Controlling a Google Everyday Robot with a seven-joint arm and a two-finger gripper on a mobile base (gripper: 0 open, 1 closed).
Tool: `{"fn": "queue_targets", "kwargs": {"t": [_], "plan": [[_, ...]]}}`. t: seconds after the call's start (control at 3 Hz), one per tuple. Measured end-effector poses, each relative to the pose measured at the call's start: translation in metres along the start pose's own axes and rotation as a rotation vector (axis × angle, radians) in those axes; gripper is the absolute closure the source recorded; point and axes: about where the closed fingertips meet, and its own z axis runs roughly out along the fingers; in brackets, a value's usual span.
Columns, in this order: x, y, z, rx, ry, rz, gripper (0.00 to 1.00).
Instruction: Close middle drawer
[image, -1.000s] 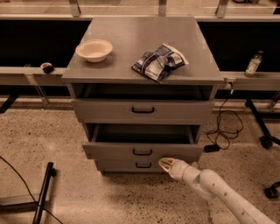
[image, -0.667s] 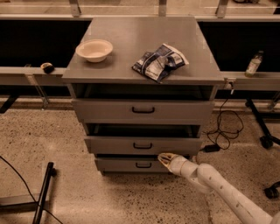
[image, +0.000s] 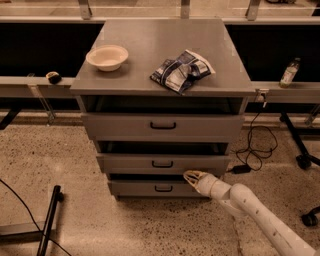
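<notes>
The middle drawer is the second of three in the grey cabinet, with a small dark bar handle. Its front sits clearly forward of the cabinet face, with a dark gap above it. My gripper is at the end of a white arm coming in from the lower right. It is just below the right part of the middle drawer's front, close to its lower edge and above the bottom drawer.
The top drawer stands slightly out. A white bowl and a crumpled chip bag lie on the cabinet top. A bottle stands on the right ledge. Cables lie on the floor at right, a dark stand leg at left.
The middle drawer has gone from pulled well out to partly open. My gripper has moved inward with it toward the cabinet.
</notes>
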Motion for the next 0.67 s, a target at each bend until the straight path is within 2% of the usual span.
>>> {"fn": "queue_targets", "kwargs": {"t": [0.33,0.67], "plan": [[-0.022,-0.005,-0.033,-0.015,-0.033,-0.055,1.00],[-0.041,-0.009,-0.070,0.009,-0.019,-0.090,1.00]]}}
